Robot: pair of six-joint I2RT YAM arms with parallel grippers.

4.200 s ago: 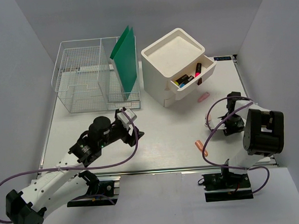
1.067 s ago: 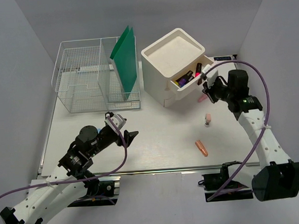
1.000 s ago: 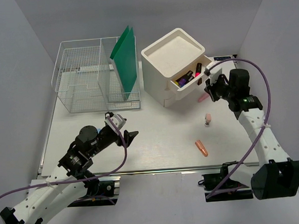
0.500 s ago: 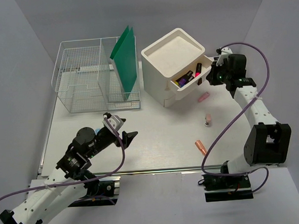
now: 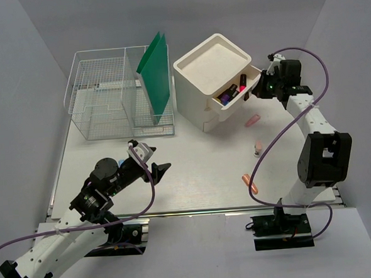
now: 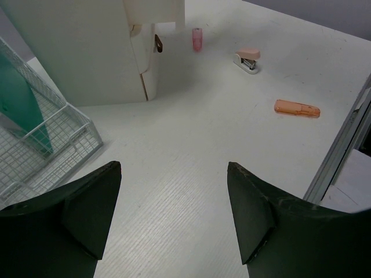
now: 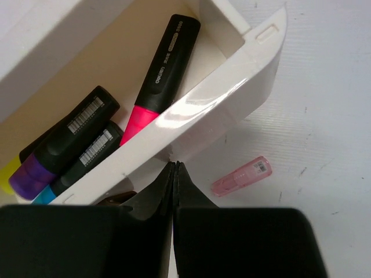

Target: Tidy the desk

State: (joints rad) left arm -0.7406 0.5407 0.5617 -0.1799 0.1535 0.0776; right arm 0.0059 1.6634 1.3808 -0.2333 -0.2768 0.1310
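Note:
The white desk [image 5: 200,169] carries a white drawer box [image 5: 209,65] at the back. Its top drawer [image 5: 241,101] stands partly open with several highlighters [image 7: 162,69] inside. My right gripper [image 5: 259,91] is shut and empty, its tips [image 7: 174,165] pressed against the drawer front [image 7: 232,98]. A pink tube [image 5: 252,120] lies on the desk just below the drawer [image 7: 241,176]. A small pink stapler [image 5: 257,148] and an orange flat piece [image 5: 250,184] lie nearer the front. My left gripper [image 5: 157,171] hovers open over bare desk [image 6: 174,174], holding nothing.
A wire basket [image 5: 117,96] stands at the back left with a green folder [image 5: 156,68] upright in its right section. A metal rail [image 5: 196,211] runs along the near edge. From the left wrist, the stapler [image 6: 248,59] and orange piece [image 6: 296,108] lie ahead.
My right arm swung back and leftward to the drawer front, gripper now shut, and the drawer has slid slightly inward. The left arm has shifted slightly.

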